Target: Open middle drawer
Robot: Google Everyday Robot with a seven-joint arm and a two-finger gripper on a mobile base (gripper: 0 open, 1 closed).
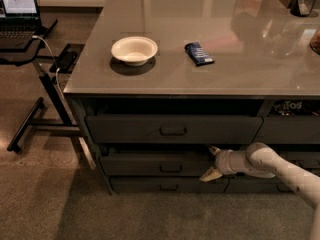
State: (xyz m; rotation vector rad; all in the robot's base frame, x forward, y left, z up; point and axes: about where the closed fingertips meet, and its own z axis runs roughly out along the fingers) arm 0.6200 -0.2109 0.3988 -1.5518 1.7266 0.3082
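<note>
The middle drawer (150,165) is a dark grey front with a small loop handle (171,168), below the taller top drawer (172,129) and above the slim bottom drawer (167,185). Its front stands out a little past the top drawer's front, and a dark opening shows above it. My gripper (211,162) reaches in from the right on a white arm (280,169) and is at the right end of the middle drawer's front, well right of the handle. Its fingers are spread, one fingertip (214,149) near the front's top edge and one (208,175) near its bottom edge.
On the grey countertop (250,79) stand a white bowl (134,49) and a blue packet (198,53). A stand with a laptop (19,6) and cables is at the left, its legs (30,124) on the floor. More drawers (290,129) lie to the right.
</note>
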